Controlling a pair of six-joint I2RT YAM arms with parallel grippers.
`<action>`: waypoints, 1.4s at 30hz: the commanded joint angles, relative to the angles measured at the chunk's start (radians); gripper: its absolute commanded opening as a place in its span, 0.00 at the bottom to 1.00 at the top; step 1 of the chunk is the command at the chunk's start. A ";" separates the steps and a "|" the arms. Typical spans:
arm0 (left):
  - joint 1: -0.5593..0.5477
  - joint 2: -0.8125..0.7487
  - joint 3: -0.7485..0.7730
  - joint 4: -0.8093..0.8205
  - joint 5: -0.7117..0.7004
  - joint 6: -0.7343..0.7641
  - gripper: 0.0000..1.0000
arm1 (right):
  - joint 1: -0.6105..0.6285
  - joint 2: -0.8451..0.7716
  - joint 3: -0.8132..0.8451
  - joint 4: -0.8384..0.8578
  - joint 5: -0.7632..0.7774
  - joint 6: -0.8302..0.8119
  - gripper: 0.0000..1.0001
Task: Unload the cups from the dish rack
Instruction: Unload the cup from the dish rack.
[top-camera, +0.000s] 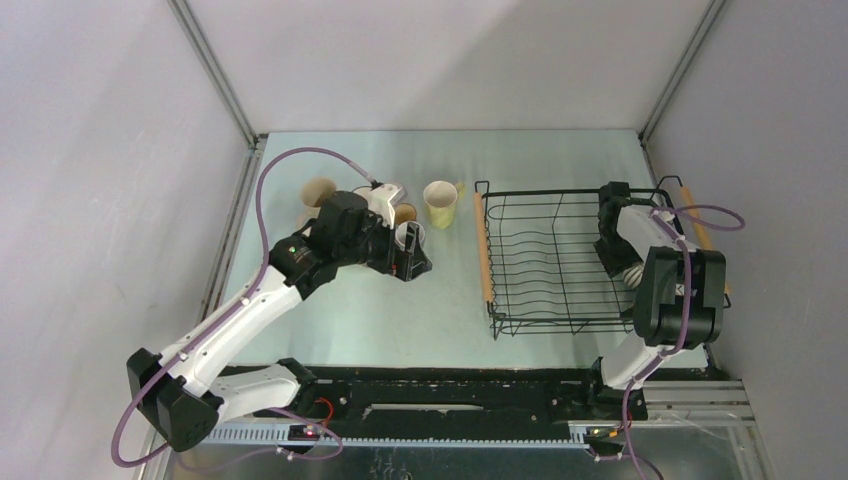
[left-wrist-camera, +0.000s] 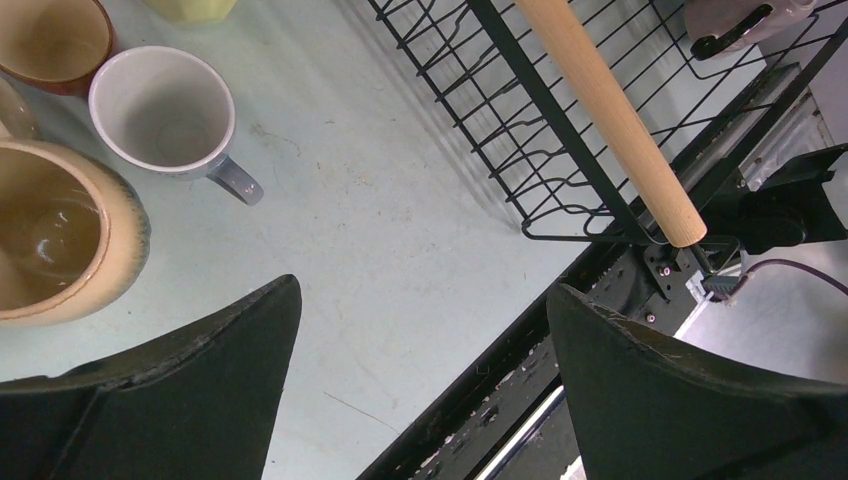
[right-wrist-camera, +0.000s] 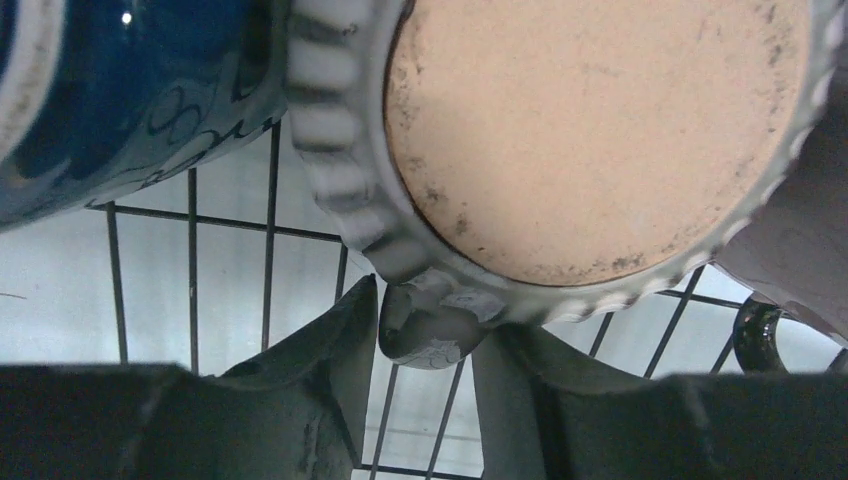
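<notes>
Here, the right gripper (right-wrist-camera: 428, 335) is down inside the dish rack (top-camera: 548, 262), at its right side. Its two fingers (right-wrist-camera: 330, 380) stand close on either side of the handle of a cream ribbed mug (right-wrist-camera: 600, 130) and are closing on it. That mug lies tipped on the wires, with its bare unglazed base turned toward the right wrist camera and its handle pointing down between the fingers. A dark blue mug (right-wrist-camera: 120, 90) sits just beside it in the rack, the two nearly touching. On the other side of the ribbed mug there is a pale pinkish mug (right-wrist-camera: 790, 270), mostly cut off by the frame edge, with a dark loop below it that is too partial to identify.

The left gripper (left-wrist-camera: 420, 320) hangs over the pale green table (left-wrist-camera: 380, 230) with its fingers (left-wrist-camera: 190, 400) spread wide and nothing between them. It is between a cluster of cups and the rack's light wooden rod handle (left-wrist-camera: 600, 100).

Several cups stand upright on the table to the left of the rack. A grey handled cup (left-wrist-camera: 165, 110) is nearest the left gripper. A tan cup (left-wrist-camera: 55, 240) stands close by it, with an orange-red cup (left-wrist-camera: 50, 40) behind. A pale yellow-green cup (top-camera: 440, 203) stands nearest the rack, just beside its left rod. In the overhead view the left part of the rack shows only bare wire slots.
</notes>
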 joint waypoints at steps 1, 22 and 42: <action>-0.009 -0.015 -0.032 0.036 0.015 -0.011 1.00 | -0.007 0.009 0.001 -0.012 0.095 0.035 0.41; -0.018 -0.015 -0.032 0.037 0.013 -0.011 1.00 | 0.044 -0.145 0.001 -0.130 0.151 0.145 0.00; -0.018 -0.026 -0.034 0.032 -0.022 0.004 1.00 | 0.101 -0.295 0.001 -0.154 0.134 0.101 0.00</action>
